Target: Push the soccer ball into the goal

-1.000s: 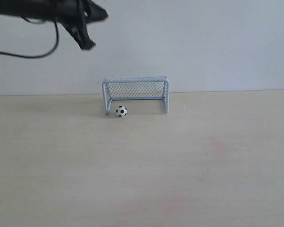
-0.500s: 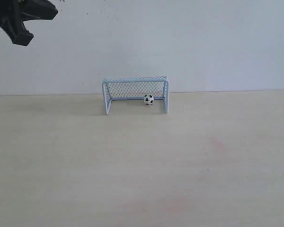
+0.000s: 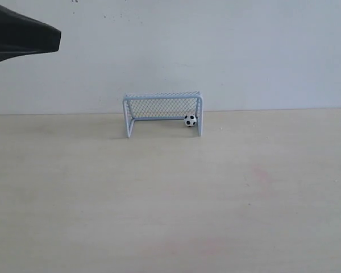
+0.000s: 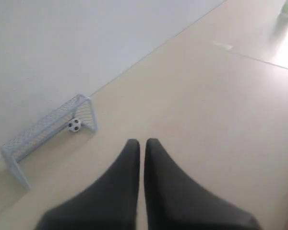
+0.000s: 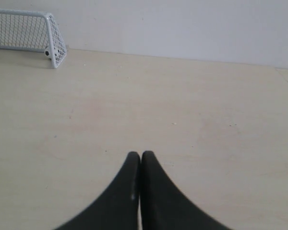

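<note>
The soccer ball (image 3: 190, 120), tiny and white with black patches, lies inside the goal (image 3: 162, 98) beside its right post, against the back net. The left wrist view shows the soccer ball (image 4: 74, 125) within the goal (image 4: 38, 129) too. My left gripper (image 3: 54, 38) hangs high at the far left, well away from both; in its wrist view the left gripper (image 4: 142, 142) is shut on nothing, with only a hairline slit between the fingers. My right gripper (image 5: 140, 154) is shut and empty over bare table, far from the goal (image 5: 19, 28); the ball (image 5: 47, 53) peeks out by the goal's near post there.
The pale wooden table (image 3: 170, 193) runs back to a plain white wall right behind the goal. A faint reddish stain (image 3: 260, 173) marks the tabletop right of centre.
The ball rolled from the goal's left front post into the goal and across to the right post. My left gripper pulled away up and to the left.
</note>
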